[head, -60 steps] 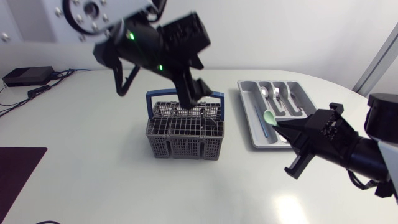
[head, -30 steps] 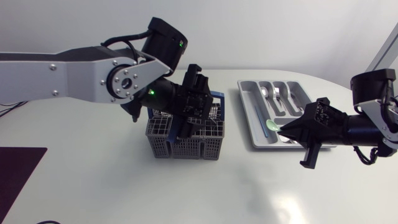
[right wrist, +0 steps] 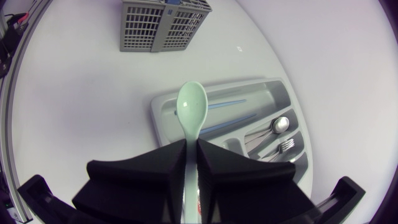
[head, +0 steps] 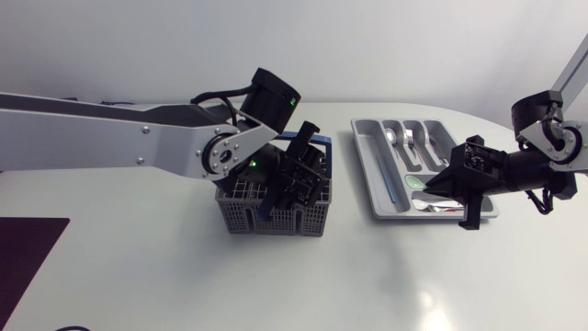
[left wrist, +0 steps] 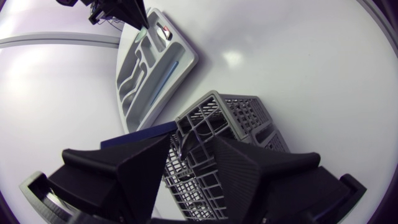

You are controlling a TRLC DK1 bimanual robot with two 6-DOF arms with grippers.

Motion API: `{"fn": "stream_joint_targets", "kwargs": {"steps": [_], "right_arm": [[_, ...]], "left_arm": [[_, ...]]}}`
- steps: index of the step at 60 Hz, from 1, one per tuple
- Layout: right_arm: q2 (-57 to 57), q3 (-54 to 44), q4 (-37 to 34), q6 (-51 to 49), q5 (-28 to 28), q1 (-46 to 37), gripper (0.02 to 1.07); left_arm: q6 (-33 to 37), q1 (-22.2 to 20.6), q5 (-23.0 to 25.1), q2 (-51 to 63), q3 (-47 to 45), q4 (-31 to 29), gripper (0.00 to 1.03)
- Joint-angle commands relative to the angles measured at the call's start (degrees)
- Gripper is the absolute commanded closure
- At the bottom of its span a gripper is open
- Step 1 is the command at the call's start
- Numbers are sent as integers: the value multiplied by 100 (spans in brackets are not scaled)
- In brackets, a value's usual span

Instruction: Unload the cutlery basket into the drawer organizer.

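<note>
left fingers [left wrist: 137, 168] apart, tips down in the grey basket [head: 241, 219] on the tabletop [head: 138, 267] | right fingers [right wrist: 143, 177] closed on the handle of a pale green spoon [right wrist: 191, 107] (bowl pointing ahead) | spoon over the grey organizer [right wrist: 163, 115]

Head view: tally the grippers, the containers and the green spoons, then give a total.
Grippers: 2 (left gripper, right gripper)
Containers: 2 (cutlery basket, drawer organizer)
Green spoons: 1 (green spoon, in the right gripper)
Total: 5
</note>
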Motion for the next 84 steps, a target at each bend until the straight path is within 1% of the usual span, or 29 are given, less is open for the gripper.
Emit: {"fn": "stream_joint_targets", "kwargs": {"steps": [1, 4, 11, 25, 34, 45, 47, 51, 59, 75, 84], "right_arm": [[199, 208, -122, -359, 30, -86, 101], [278, 270, -140, -412, 47, -121, 101], [401, 375, -193, -588, 162, -156, 101], [612, 454, -281, -966, 496, -209, 101], [648, 428, -298, -1062, 531, -270, 101], [665, 375, -316, -1133, 531, -314, 101], [665, 375, -316, -1133, 531, -314, 101], [665, 358, -316, -1133, 531, -323, 101], [683, 340, -316, -1185, 531, -376, 101], [735, 314, -307, -1282, 557, -463, 101], [762, 208, -114, -1379, 715, -472, 101]], "left_arm": [[345, 30, -20, 201, 13, 91, 67], [398, 38, -20, 236, 49, 91, 69], [460, 91, -20, 289, 101, 100, 77], [503, 161, -20, 341, 216, 161, 79], [512, 197, -20, 333, 304, 170, 79], [635, 258, -20, 341, 189, 416, 78], [635, 258, -29, 333, 154, 504, 75], [732, 276, -38, 333, 31, 733, 66], [776, 293, -47, 333, -127, 943, 65], [776, 276, -90, 315, -118, 829, 65], [750, 249, -99, 280, -66, 680, 65]]}}
